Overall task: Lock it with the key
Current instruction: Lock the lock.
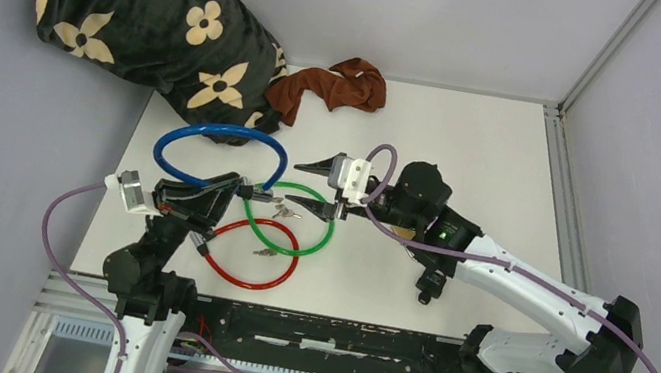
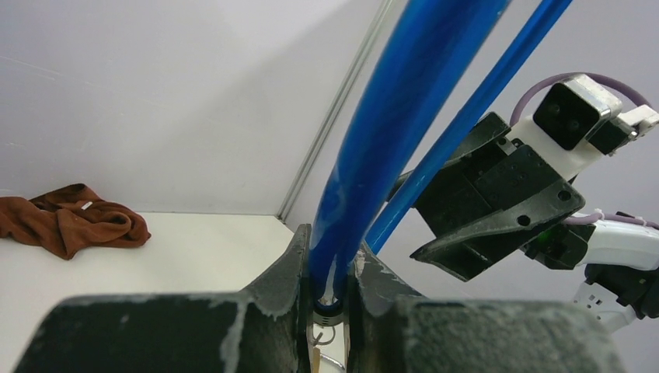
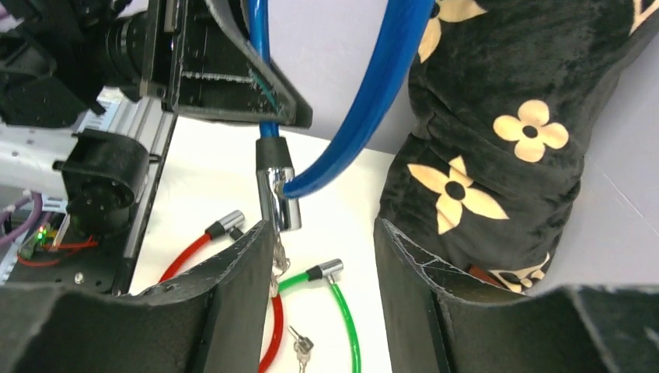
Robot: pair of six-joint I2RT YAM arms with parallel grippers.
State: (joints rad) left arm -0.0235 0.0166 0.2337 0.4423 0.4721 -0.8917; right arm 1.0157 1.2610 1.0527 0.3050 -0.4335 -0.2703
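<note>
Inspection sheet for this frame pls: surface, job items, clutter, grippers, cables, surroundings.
Surface: white table, locks and cloth lying on it.
Job's things: blue cable lock lifted; keys dangle under its metal barrel.
Clutter: green cable lock, red cable lock, loose keys, brown cloth, black flowered blanket.
Grippers: left gripper shut on the blue cable; right gripper open, barrel just ahead.
Cables: purple cable on each arm, no snag seen.
Surroundings: grey walls, metal frame post.
</note>
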